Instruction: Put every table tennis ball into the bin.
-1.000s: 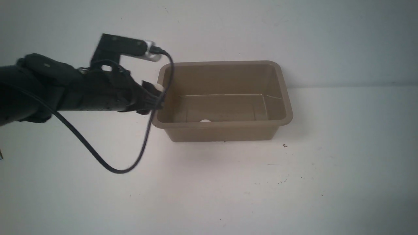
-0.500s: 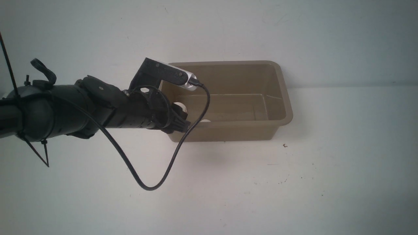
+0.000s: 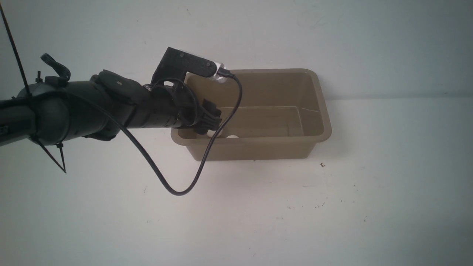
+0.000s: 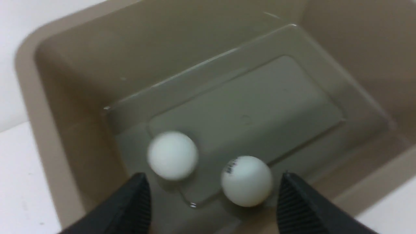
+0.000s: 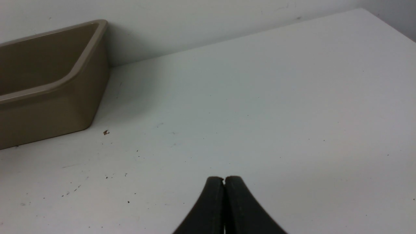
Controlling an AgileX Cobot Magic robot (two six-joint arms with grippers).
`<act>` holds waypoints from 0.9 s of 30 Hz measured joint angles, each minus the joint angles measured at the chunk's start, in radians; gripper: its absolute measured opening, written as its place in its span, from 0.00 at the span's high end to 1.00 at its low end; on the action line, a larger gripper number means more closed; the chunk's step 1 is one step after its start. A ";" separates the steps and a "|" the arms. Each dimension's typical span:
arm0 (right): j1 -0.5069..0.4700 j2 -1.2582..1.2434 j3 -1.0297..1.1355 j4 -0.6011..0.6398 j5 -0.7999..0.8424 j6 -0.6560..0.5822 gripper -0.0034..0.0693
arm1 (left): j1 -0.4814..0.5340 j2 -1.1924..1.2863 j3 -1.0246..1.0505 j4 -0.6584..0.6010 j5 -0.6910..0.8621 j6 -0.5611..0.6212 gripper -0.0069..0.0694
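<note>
The left gripper [image 4: 213, 177] stands apart, empty; the plain ball [image 4: 172, 155] and marked ball [image 4: 247, 181] sit at bottom middle, in the bin [image 4: 81, 65].

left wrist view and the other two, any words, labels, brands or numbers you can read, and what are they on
No text can be read in any view.
marked ball: a small dark print near one edge, too blurred to read.
other ball: no print visible, and it is blurred.
bin: no label or lettering visible.
</note>
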 joint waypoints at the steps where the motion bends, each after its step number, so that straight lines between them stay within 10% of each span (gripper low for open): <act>1: 0.000 0.000 0.000 0.000 0.000 0.000 0.97 | 0.000 -0.013 0.006 0.000 0.015 -0.004 0.37; 9: 0.000 0.000 0.000 0.000 0.000 0.000 0.97 | 0.004 -0.407 0.246 0.020 0.026 -0.008 0.89; 27: 0.000 0.000 0.000 0.000 0.000 0.000 0.97 | 0.165 -1.153 0.804 -0.081 -0.068 -0.009 0.91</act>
